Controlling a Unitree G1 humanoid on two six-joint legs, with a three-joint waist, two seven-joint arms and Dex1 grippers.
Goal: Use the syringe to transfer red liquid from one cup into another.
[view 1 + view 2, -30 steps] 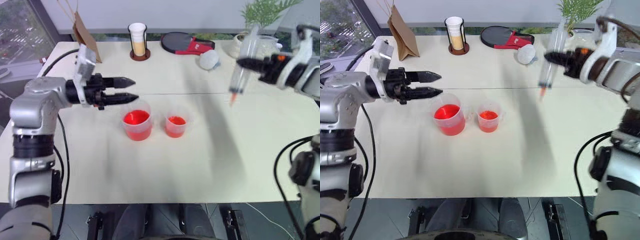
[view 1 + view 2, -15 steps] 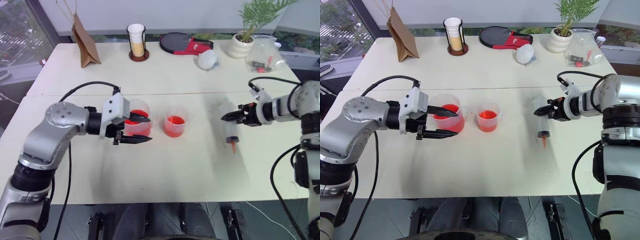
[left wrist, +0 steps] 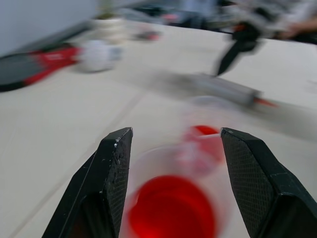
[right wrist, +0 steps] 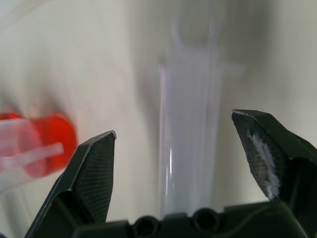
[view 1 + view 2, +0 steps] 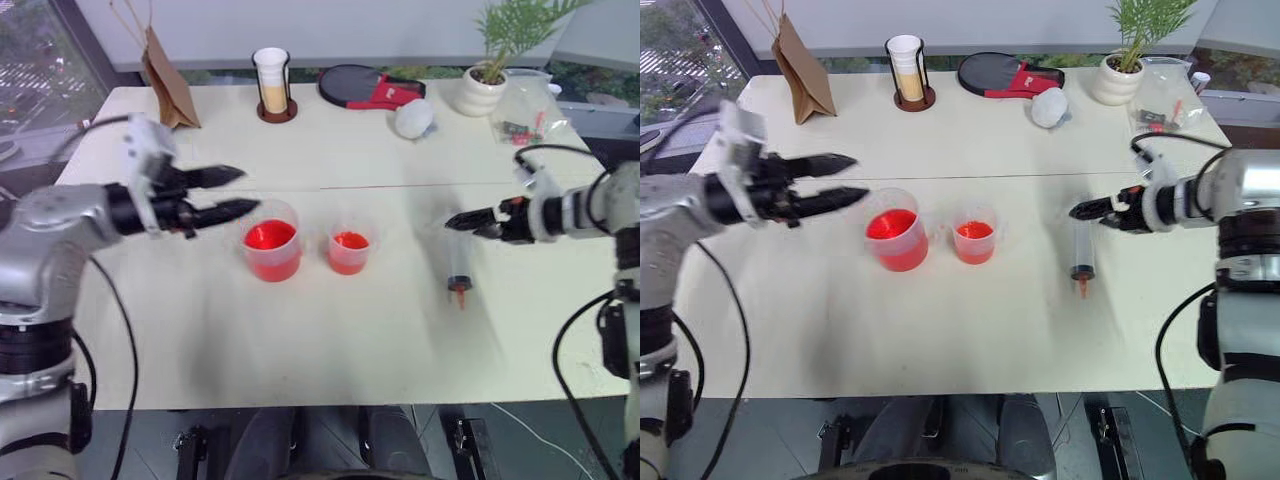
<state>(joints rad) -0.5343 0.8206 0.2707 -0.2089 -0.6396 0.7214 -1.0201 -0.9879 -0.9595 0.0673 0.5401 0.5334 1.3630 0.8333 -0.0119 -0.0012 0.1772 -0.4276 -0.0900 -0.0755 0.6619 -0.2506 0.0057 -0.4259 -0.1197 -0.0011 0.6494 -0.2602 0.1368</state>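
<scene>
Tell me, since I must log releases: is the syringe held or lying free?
Lying free: the syringe rests on the table, the right pincer open beside it.

right gripper point(image 4: 173, 148) fingers spread wide around the clear syringe point(image 4: 189, 144); nothing gripped

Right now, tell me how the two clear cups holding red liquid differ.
The larger measuring cup is wider and taller than the smaller cup. The larger measuring cup stands nearer the left gripper, the smaller cup on the side toward the syringe. The red surface looks broader in the larger measuring cup than in the smaller cup. Both are clear plastic, upright, apart, and hold red liquid.
</scene>
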